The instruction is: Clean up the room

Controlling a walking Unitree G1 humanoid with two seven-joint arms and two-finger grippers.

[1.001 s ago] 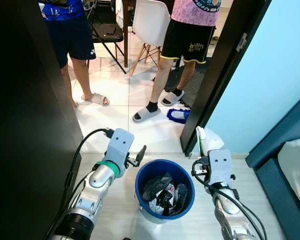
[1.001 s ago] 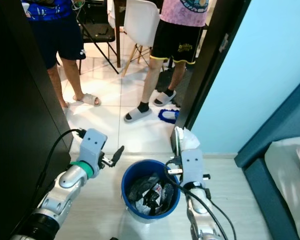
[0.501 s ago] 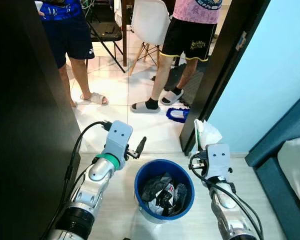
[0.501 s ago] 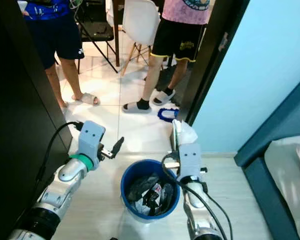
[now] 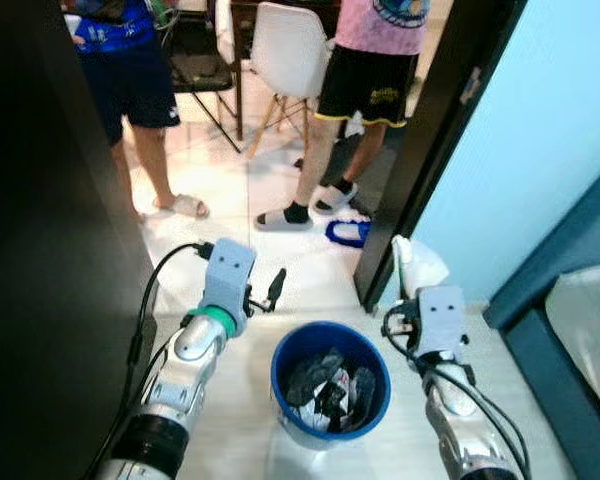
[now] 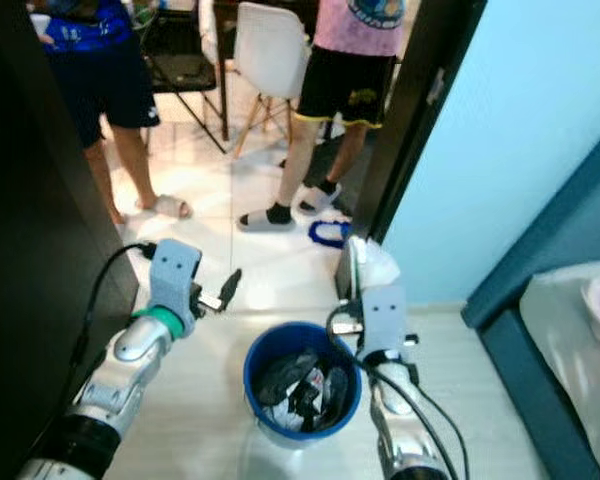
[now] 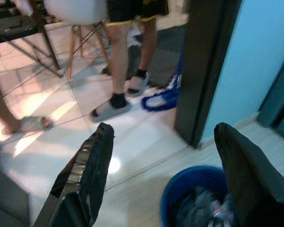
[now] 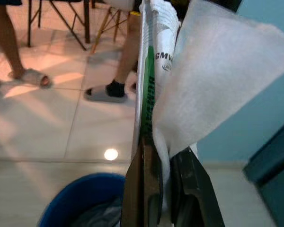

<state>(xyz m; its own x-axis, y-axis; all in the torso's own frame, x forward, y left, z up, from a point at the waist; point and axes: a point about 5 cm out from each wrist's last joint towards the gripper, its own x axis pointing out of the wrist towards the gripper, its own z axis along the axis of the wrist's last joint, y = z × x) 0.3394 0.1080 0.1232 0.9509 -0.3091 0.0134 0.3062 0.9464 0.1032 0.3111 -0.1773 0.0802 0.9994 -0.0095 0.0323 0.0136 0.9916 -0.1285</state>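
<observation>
A blue bin [image 5: 328, 380] stands on the pale floor between my arms, with dark crumpled rubbish [image 5: 328, 385] inside. My right gripper [image 8: 164, 189] is shut on a white tissue and a flat white-and-green packet [image 8: 151, 71], held up just right of the bin's rim; the white bundle [image 5: 412, 267] sticks up above the wrist. At the bin's left, a little above the rim, my left gripper [image 5: 274, 287] hangs open and holds nothing; its fingers [image 7: 87, 175] frame the bin [image 7: 199, 194] in the left wrist view.
Two people stand in the doorway ahead, one in black shorts [image 5: 365, 85], one in dark blue shorts [image 5: 130, 80]. A dark door [image 5: 50, 200] is close on my left, a black door frame [image 5: 425, 150] and light blue wall on my right. A white chair [image 5: 285, 50] stands beyond.
The camera has tilted slightly and blurred. The person in black shorts has shifted a foot. Both grippers have moved a little up and forward by the bin.
</observation>
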